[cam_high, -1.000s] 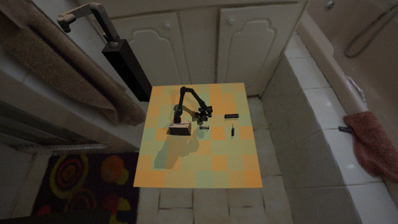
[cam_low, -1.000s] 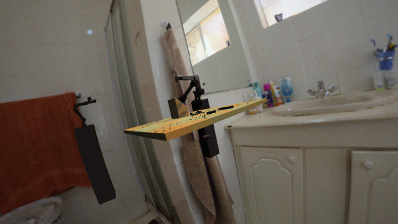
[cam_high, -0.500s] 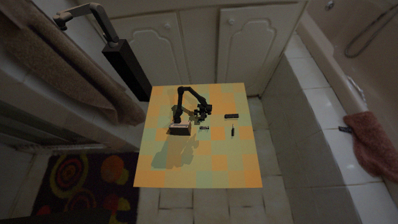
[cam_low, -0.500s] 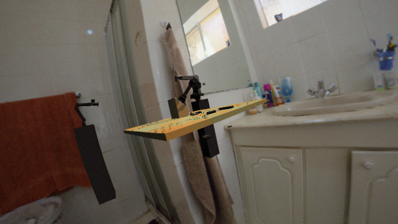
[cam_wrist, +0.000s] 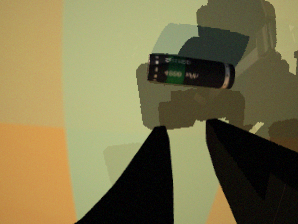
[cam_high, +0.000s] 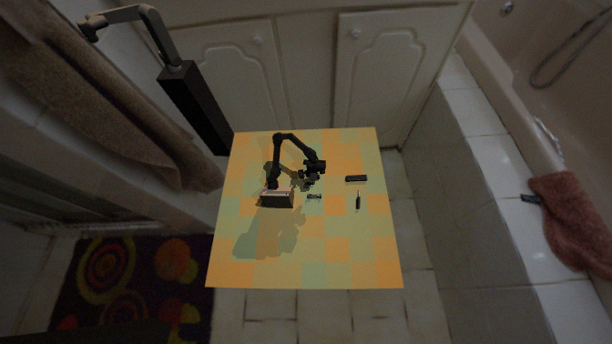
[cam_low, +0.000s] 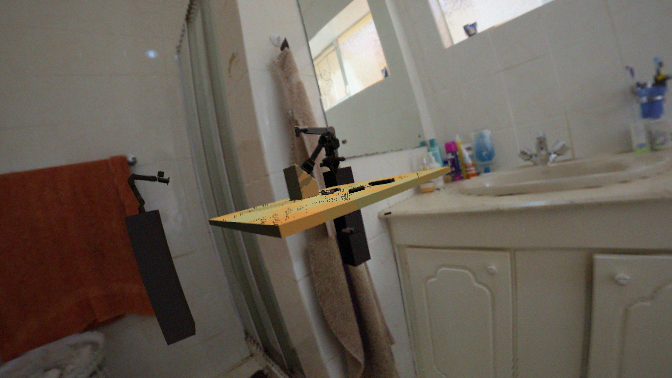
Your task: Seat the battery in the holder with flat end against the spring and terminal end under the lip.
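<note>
The battery (cam_wrist: 190, 72), black with a green band and a silvery ring near its right end, lies on its side, nearly crosswise, in the wrist view. I cannot make it out in the exterior view. My gripper (cam_wrist: 185, 133) (cam_high: 311, 182) is partly open, with nothing between its fingers. Its tips show just below the battery in the wrist view, apart from it. A small dark piece with bright metal parts, seemingly the battery (cam_high: 314, 197), lies just in front of the gripper in the top view. The holder is too small to see its spring or lip, and I cannot see it in the wrist view.
A grey box (cam_high: 277, 199) stands beside the arm's base on the checkered table (cam_high: 337, 273). A long black object (cam_high: 356, 178) (cam_low: 381, 182), seemingly the holder, and a thin pen-like tool (cam_high: 358, 201) lie right of the battery. Arm shadows cover the table around the battery.
</note>
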